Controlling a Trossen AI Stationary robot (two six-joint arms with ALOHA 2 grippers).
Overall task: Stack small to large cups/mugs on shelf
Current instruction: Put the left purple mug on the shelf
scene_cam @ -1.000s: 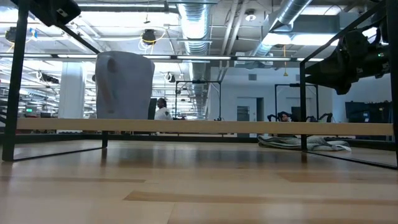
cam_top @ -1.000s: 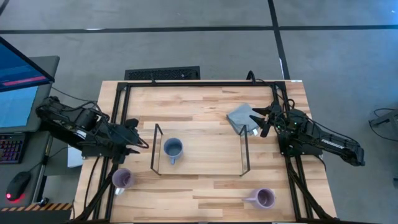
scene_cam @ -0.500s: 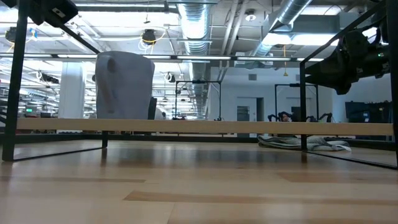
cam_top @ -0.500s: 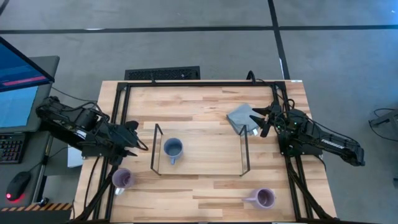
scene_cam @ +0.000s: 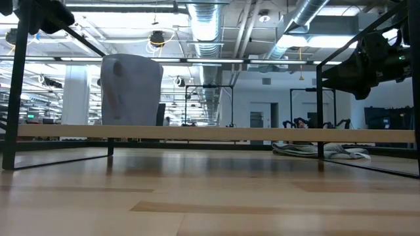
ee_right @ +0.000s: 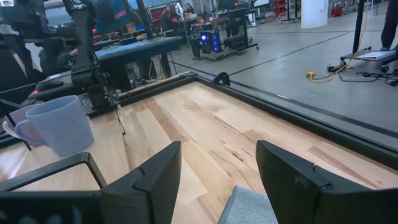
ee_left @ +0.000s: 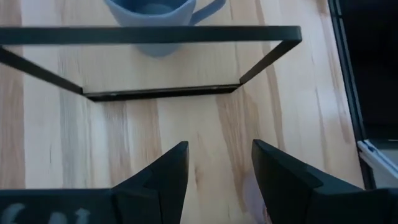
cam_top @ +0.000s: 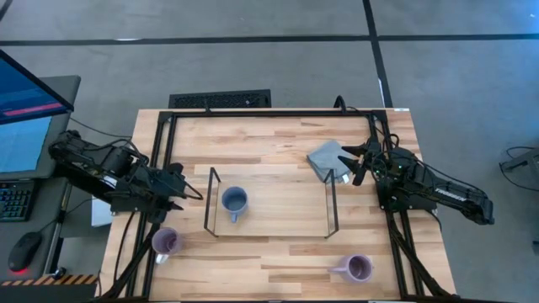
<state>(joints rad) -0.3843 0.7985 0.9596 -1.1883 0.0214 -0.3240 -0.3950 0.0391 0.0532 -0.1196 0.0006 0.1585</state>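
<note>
I see 1 blue-grey mug (cam_top: 233,201) upright on the shelf (cam_top: 278,204), near its left wire end frame. 2 lavender mugs sit off it on the table: 1 front-left (cam_top: 165,242), 1 front-right (cam_top: 359,268).

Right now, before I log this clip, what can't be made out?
- Low view: both purple mugs are out of frame; only the blue-grey mug on the shelf shows.
- Left wrist view: the blue-grey mug's top is cut off by the edge.
- High view: mug size differences are too small to judge.
</note>
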